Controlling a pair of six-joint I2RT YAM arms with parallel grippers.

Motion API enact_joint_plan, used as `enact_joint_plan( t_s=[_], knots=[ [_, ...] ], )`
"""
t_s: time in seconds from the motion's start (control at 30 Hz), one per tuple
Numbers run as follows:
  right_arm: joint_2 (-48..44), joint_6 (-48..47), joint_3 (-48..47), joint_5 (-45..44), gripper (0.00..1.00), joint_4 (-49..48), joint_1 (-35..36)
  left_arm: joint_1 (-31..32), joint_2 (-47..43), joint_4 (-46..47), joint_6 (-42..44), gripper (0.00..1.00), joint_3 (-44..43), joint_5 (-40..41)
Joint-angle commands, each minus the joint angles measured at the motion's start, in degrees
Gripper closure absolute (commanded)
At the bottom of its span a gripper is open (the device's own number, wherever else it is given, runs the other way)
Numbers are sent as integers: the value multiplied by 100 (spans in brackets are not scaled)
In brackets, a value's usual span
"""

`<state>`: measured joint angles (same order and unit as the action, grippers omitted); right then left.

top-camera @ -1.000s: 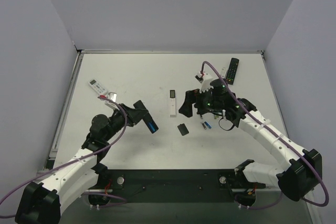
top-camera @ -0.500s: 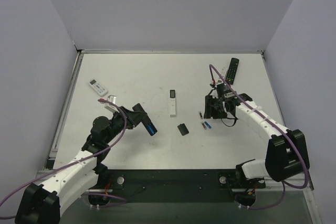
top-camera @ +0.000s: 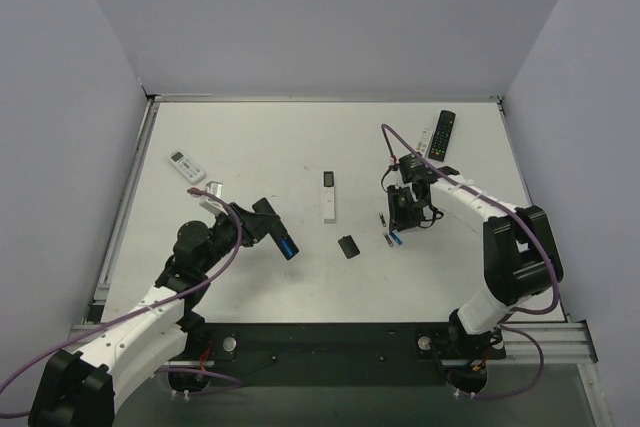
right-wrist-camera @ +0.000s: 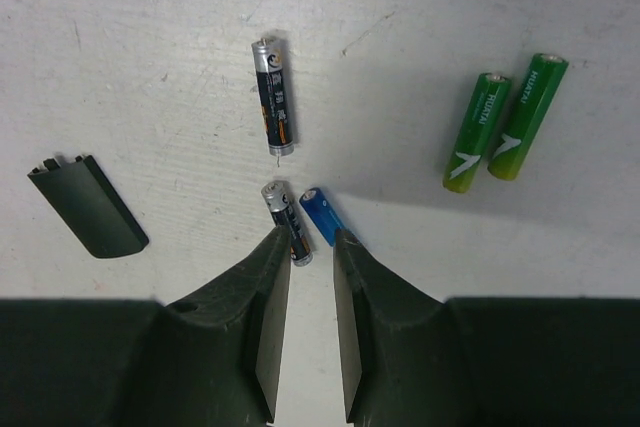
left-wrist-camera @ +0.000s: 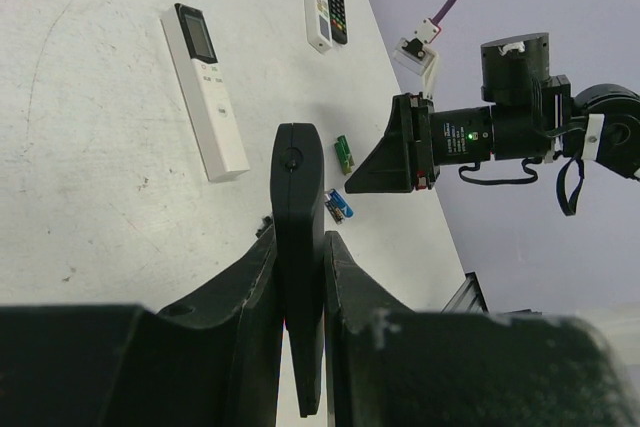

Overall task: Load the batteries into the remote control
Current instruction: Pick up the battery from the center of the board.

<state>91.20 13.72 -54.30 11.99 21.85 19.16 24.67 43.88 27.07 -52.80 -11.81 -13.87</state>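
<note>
Nearly closed yet empty, the right hand may scatter the dark battery and blue battery at its twelve o'clock, while the left hand clamps the remote.

Batteries right of cover

Top view overlooks the table; right wrist looks down close, both showing the batteries.

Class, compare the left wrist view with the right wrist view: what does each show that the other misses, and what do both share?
Left wrist only: the dark remote clamped in the left gripper, the white remote and two more remotes beyond. Right wrist only: the battery cover in plain sight. Both: the green batteries, a blue battery and the right gripper.
</note>
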Motion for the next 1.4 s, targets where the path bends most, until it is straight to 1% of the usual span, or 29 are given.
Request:
enact_joint_plan(
  t_s=[0.0,0.27,0.63,0.7,0.83,0.87,0.93,0.97,1.03,1.13,1.27,1.37],
  knots=[
    [240,-132,-309,-91,80,276,-9,29,-28,97,173,100,-357,33],
    [627,-176,-511,-126,80,435,35,21,24,70,235,100,-409,42],
    [838,-159,-546,-372,80,680,44,29,59,35,252,100,-453,42],
    [786,-150,-503,-416,82,698,35,30,68,35,261,100,-462,25],
    [742,-106,-371,-504,83,768,18,30,86,26,279,100,-480,25],
    [733,-88,-327,-522,87,769,18,30,86,26,270,100,-488,25],
    [680,-45,-292,-531,90,769,18,30,95,26,252,100,-497,7],
    [584,-44,-265,-505,94,777,35,30,95,26,243,100,-515,7],
    [435,-18,-256,-461,95,777,35,30,112,35,217,100,-532,-11],
    [-22,43,-282,-390,99,769,79,30,165,96,130,100,-550,-11],
    [-873,105,-449,-513,100,707,272,30,279,211,-168,100,-603,-2],
    [-1392,166,-607,-531,100,444,518,30,437,342,-467,100,-717,-28]
  ],
)
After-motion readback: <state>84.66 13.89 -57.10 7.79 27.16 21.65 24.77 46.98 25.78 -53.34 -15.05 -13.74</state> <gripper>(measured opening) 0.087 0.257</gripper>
